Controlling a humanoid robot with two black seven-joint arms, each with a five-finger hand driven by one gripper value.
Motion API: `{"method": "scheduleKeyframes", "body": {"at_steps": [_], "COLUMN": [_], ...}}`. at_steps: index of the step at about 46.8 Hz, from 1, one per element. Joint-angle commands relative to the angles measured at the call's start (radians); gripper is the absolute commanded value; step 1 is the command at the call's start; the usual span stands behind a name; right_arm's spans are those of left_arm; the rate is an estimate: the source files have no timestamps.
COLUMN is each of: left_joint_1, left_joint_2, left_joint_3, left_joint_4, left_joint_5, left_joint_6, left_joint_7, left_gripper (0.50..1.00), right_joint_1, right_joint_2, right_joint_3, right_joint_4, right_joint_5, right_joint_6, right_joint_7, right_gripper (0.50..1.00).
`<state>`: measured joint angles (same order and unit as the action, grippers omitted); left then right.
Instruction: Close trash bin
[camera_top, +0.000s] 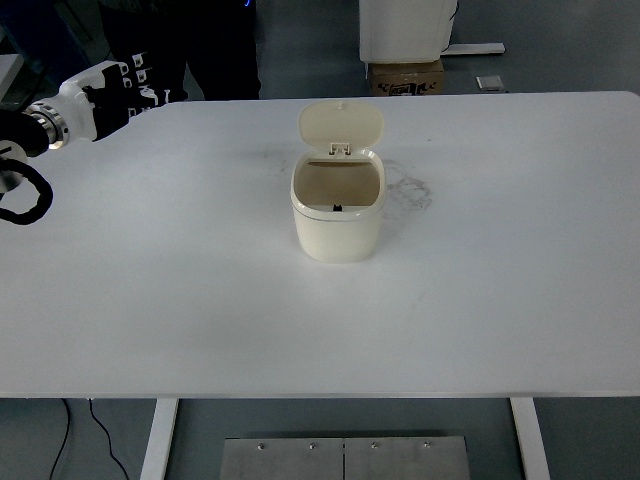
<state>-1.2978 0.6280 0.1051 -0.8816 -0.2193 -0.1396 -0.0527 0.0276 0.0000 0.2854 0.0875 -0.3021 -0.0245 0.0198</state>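
The trash bin (338, 218) stands upright on the white table (500, 300), a little behind the middle of the tabletop. It is a small cream-coloured bin with rounded corners. Its lid (341, 124) is open and stands up at the back of the bin, on a hinge at the rear rim, with the inner face turned to the camera. The inside of the bin is visible and looks brownish; at its front inner wall there is a small dark catch.

Just right of the bin, on the table surface, there are faint grey marks (410, 187).

The left hand (110, 88) is far to the left of the bin and further back than it, near the table's far left corner. It touches nothing. Its fingers are extended and relaxed, pointing to the right toward the bin's side, and they hold nothing. A black cable loop (22, 200) hangs from the left arm at the picture's left edge.

Behind the bin, beyond the far edge of the table, a person (185, 45) in dark clothes stands to the left. A cardboard box (406, 76) lies on the floor behind the bin, slightly to the right, under a white cabinet (405, 28)
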Motion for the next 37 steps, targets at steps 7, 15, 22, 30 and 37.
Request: {"method": "scheduleKeyframes", "body": {"at_steps": [7, 15, 22, 30, 37], "left_joint_1": [-0.115, -0.218, -0.274, -0.319, -0.345], "left_joint_2": [0.007, 0.015, 0.012, -0.005, -0.034], "left_joint_3": [0.08, 0.113, 0.111, 0.113, 0.111], "left_joint_4": [-0.051, -0.08, -0.123, -0.161, -0.169], "left_joint_5": [0.001, 0.001, 0.003, 0.043, 0.138], "left_joint_6": [-0.002, -0.015, -0.035, -0.064, -0.106], "left_joint_7": [0.111, 0.189, 0.255, 0.326, 0.335], "left_gripper": [1.0, 1.0, 1.0, 1.0, 1.0], "right_joint_1": [0.0, 0.0, 0.0, 0.0, 0.0], "right_joint_2": [0.0, 0.0, 0.0, 0.0, 0.0], "right_joint_3": [0.0, 0.0, 0.0, 0.0, 0.0], "right_joint_4": [0.0, 0.0, 0.0, 0.0, 0.0], "right_joint_5": [0.0, 0.0, 0.0, 0.0, 0.0], "right_joint_6": [0.0, 0.0, 0.0, 0.0, 0.0], "right_joint_7": [0.0, 0.0, 0.0, 0.0, 0.0], "right_gripper": [0.991, 0.991, 0.989, 0.989, 0.991]}}
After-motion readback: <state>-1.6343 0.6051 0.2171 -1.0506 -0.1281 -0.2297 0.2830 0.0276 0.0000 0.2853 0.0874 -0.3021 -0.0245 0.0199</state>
